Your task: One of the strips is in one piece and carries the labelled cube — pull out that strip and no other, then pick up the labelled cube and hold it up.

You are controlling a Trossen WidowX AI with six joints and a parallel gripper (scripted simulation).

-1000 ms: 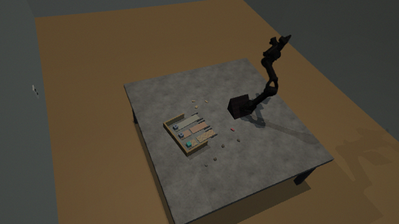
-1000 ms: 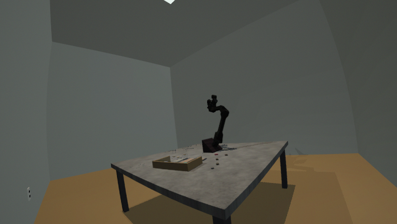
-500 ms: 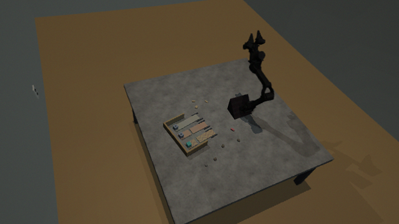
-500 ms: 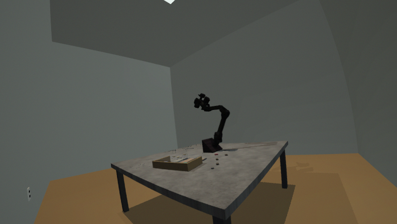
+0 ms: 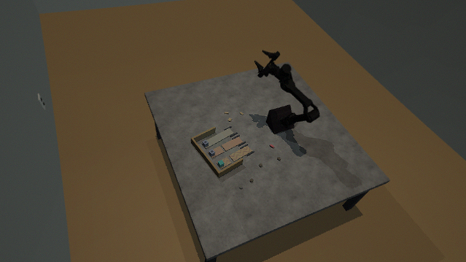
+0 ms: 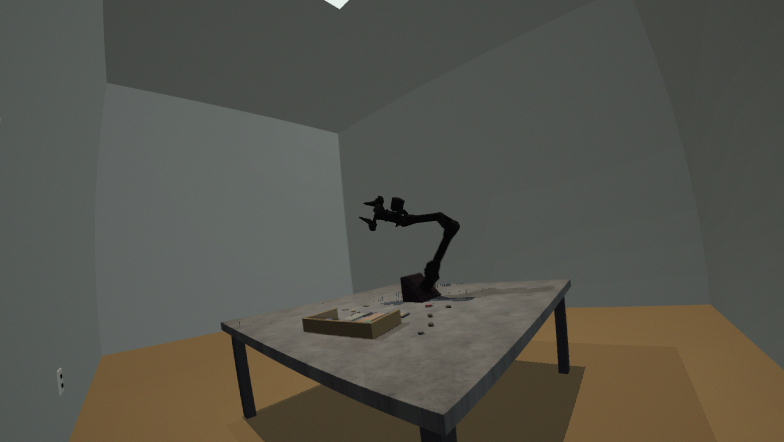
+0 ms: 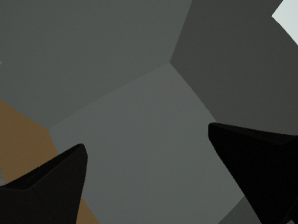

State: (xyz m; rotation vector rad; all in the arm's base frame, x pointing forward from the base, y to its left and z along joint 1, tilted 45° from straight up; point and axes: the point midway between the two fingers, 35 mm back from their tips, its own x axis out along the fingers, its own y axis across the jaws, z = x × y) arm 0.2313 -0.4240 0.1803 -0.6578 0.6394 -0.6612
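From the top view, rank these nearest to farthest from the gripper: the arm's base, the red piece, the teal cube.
1. Arm's base: on the table below the raised gripper, whose fingers are open and empty.
2. Red piece: on the table just past the base.
3. Teal cube: in the tray's front corner, farthest of the three.
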